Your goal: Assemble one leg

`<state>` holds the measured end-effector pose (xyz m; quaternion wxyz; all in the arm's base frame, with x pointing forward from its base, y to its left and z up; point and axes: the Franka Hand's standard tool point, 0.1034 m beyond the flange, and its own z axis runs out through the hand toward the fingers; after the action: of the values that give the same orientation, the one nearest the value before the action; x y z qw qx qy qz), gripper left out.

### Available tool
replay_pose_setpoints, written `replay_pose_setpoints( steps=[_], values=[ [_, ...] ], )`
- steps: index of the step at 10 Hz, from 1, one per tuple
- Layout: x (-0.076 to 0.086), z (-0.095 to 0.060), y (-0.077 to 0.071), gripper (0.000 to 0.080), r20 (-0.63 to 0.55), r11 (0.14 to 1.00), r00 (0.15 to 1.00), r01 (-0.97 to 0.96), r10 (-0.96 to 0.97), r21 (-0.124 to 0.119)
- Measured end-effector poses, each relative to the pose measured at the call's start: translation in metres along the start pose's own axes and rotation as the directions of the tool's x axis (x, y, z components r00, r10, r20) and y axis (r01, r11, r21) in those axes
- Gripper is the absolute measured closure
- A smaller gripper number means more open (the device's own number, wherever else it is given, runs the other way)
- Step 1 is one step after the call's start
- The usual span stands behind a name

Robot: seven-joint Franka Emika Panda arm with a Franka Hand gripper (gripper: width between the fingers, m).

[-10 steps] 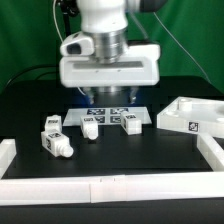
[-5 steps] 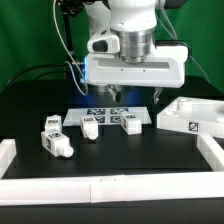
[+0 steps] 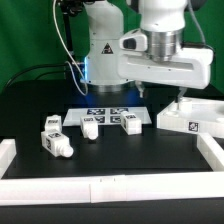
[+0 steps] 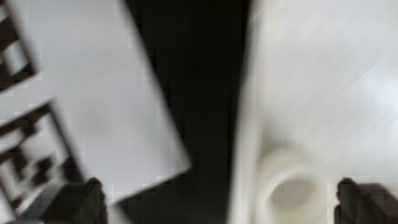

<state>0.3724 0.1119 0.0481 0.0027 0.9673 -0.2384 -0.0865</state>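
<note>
**Tool** [image 4: 224, 201]: hanging over the exterior view's right part of the desk [image 3: 150, 158]. In the wrist view its two dark fingertips [image 4: 80, 200] are standing wide apart with nothing between them, so it is open and carrying nothing.

**Legs:** four small white blocks, all lying loose on the desk and none touching the tool.
- The nearest leg [image 3: 130, 121] is sitting just in front of the marker board [image 3: 105, 111]. It is below the tool and toward the exterior view's left of it.
- The second leg [image 3: 90, 127] is lying near it, farther left.
- The third leg [image 3: 52, 125] and the fourth leg [image 3: 58, 146] are lying close together well apart from the tool, at the exterior view's left.

**White tray** [image 3: 186, 105]: resting on the desk at the exterior view's right, beside the marker board. The tool is hovering above its near-left edge. In the wrist view one round socket [image 4: 294, 190] is showing in the tray's surface, close to one fingertip.

**Black gap:** a strip of desk is showing in the wrist view, running between the tray and a white surface bearing tag patterns.
</note>
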Motion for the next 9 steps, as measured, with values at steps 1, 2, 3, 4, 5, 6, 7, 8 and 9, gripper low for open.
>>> replay_pose_setpoints(
  steps=[1,2,3,4,5,6,7,8,9],
  values=[
    [-0.010,0.007,-0.011,0.0150,-0.009,1.000,1.000,0.009,-0.009,-0.001],
    [-0.019,0.016,-0.019,0.0150,-0.014,1.000,1.000,-0.014,0.014,-0.007],
    [-0.025,0.026,-0.025,0.0150,-0.023,1.000,1.000,0.005,-0.005,-0.009],
    [-0.028,0.036,-0.025,0.0150,-0.023,1.000,1.000,0.012,-0.012,-0.014],
    [-0.029,0.040,-0.023,0.0150,-0.020,1.000,1.000,0.016,-0.016,-0.019],
    [-0.030,0.044,-0.021,0.0150,-0.019,1.000,1.000,0.016,-0.016,-0.022],
    [-0.032,0.045,-0.022,0.0150,-0.017,1.000,1.000,0.019,-0.020,-0.025],
    [-0.032,0.045,-0.022,0.0150,-0.017,0.999,1.000,0.024,-0.024,-0.024],
    [-0.032,0.045,-0.022,0.0266,-0.017,0.999,1.000,0.024,-0.024,-0.024]
  ],
)
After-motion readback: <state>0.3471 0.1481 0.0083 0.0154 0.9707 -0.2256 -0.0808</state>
